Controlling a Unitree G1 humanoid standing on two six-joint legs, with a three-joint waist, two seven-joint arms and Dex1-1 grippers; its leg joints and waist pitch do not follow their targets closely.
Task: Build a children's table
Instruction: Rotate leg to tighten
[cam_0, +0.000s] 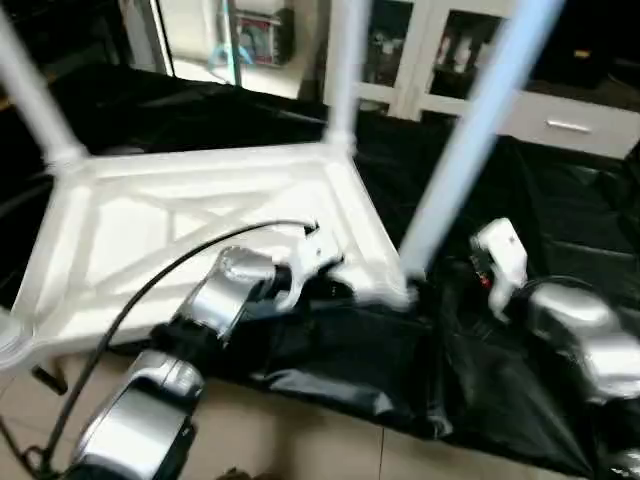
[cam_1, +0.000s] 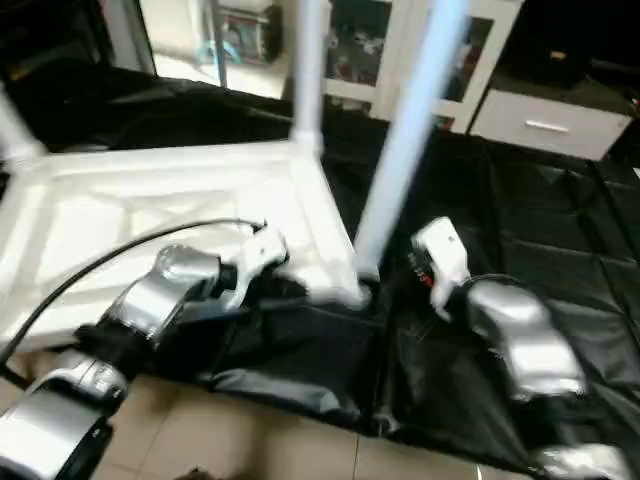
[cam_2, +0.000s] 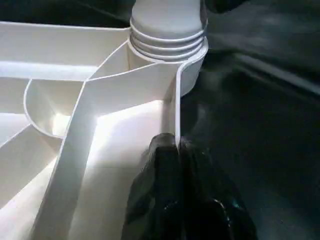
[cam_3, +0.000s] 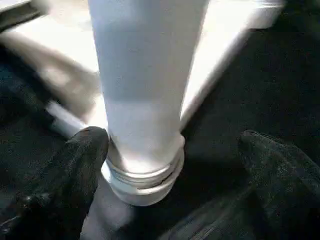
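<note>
The top (cam_0: 200, 240) lies upside down on black sheeting (cam_0: 560, 220), filling the left and centre of the head views, its X-ribs up. Four legs stand in its corner sockets: one at the near left corner, cut off by the left edge, one at upper left (cam_0: 30, 95), one at upper centre (cam_0: 345, 70), one (cam_0: 470, 140) leaning up toward the upper right from the corner at centre frame.

The left gripper (cam_2: 177, 150) sits at the top's near edge in the head views. Its wrist view adds the detail — two black fingers (cam_2: 160, 185) pressed together on the thin rim wall, just below a ribbed leg base (cam_2: 167, 30) seated in its socket.

The right gripper (cam_3: 172, 165) shows in the head views as a white housing right of the leaning leg. Its wrist view shows the fingers (cam_3: 75, 165) spread wide — one beside the leg's threaded base, the other well clear.
</note>
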